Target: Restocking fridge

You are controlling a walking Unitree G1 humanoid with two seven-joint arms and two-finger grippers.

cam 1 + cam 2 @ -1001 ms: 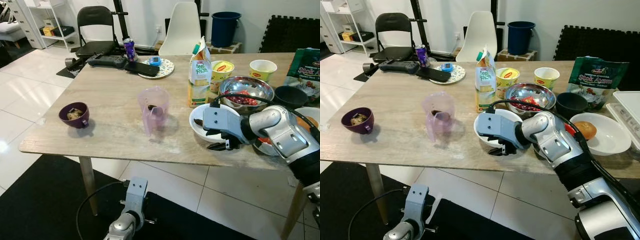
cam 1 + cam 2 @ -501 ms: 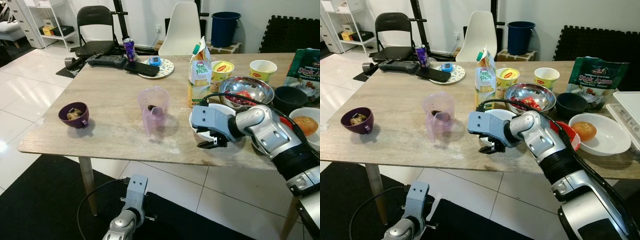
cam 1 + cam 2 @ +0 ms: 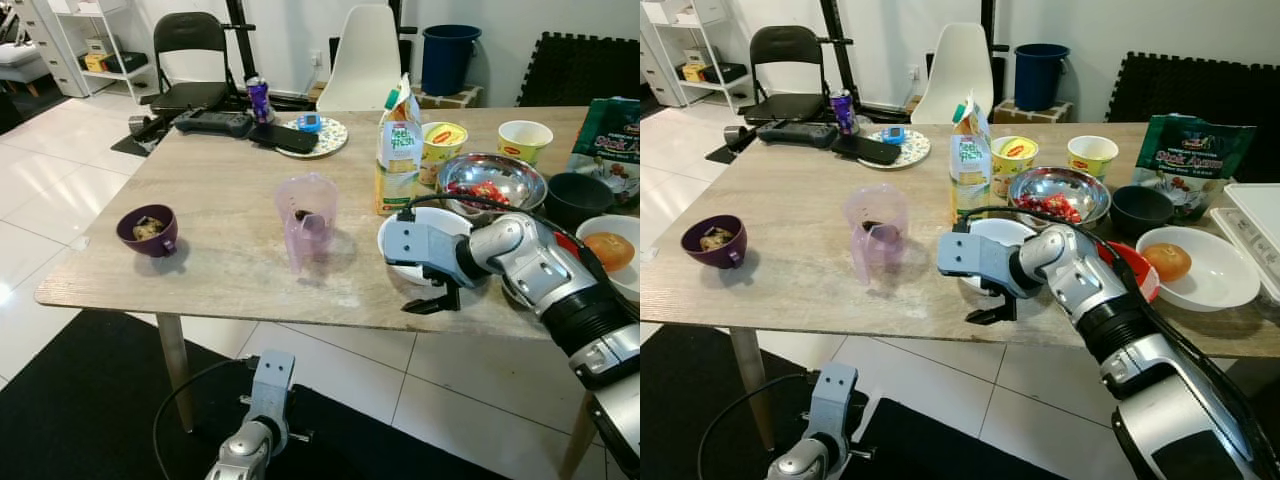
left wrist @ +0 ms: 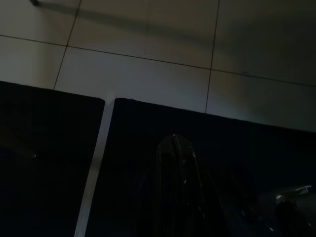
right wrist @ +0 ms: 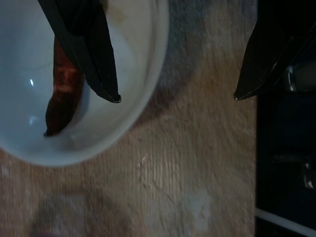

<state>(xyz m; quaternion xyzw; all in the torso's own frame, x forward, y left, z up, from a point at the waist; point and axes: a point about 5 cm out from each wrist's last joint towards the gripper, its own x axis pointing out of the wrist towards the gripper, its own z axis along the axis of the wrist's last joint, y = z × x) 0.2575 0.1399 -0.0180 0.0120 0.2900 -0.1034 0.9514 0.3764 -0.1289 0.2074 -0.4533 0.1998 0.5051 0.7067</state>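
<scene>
Right gripper fingers spread wide, holding nothing; one finger over white bowl, other near table front edge. One reddish-brown food piece in bowl. One juice carton, two yellow cups behind. Right arm bent across table front. Left gripper hangs over dark mat, fingers together.

My right arm reaches forward and bends across to the left, its gripper low at the worktop edge, fingers spread wide. My left gripper hangs idle, pointing down.
</scene>
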